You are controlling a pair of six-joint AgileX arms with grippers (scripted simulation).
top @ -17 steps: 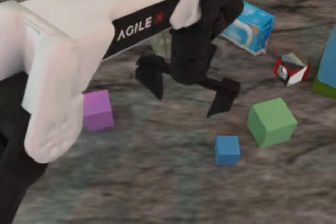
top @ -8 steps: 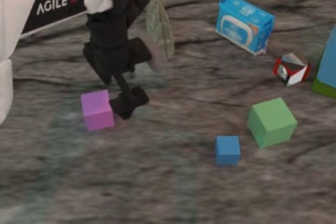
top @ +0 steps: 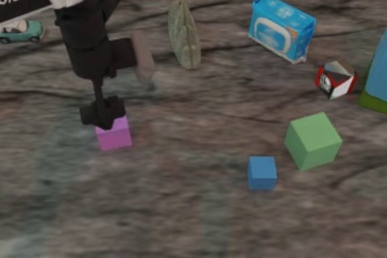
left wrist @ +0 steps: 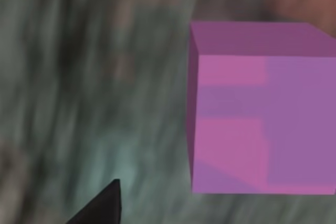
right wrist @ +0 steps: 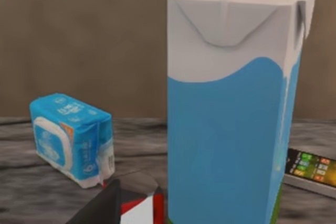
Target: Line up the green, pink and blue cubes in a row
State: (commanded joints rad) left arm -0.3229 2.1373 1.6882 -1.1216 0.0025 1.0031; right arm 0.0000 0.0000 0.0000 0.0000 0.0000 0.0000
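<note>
Our left gripper point(top: 104, 115) hangs directly over the pink cube point(top: 113, 135), near the table's point(top: 181, 209) left edge and about midway between its far and near edges. From above, the black gripper body covers the cube's far portion, and we cannot tell whether the jaws are spread or closed, or whether they touch the cube. In our left wrist view the pink cube point(left wrist: 262, 108) fills much of the picture, sitting flat on the mottled grey surface, with a single dark fingertip point(left wrist: 102, 208) showing off to one side of it, clear of the cube's face.

The green cube point(top: 313, 140) rests toward the right edge, turned slightly askew. The blue cube point(top: 262, 173) sits just beside it, closer to the near edge and toward the centre, with a small gap between the two. Both are well apart from the pink cube, so the three cubes do not yet form a row.

Along the far edge lie a blue-and-white packet point(top: 282, 28), a greenish ridged shell-like object point(top: 184, 33), and a small teal toy car point(top: 20, 29) at the far left corner. A small red, white and black box point(top: 335, 80) sits near the right edge, next to a blue carton point(top: 376, 80).

Our right gripper does not show from above; its wrist view faces the blue carton point(right wrist: 236, 108) and the packet point(right wrist: 71, 137), with only one dark fingertip point(right wrist: 100, 208) visible, so we cannot tell its state.
</note>
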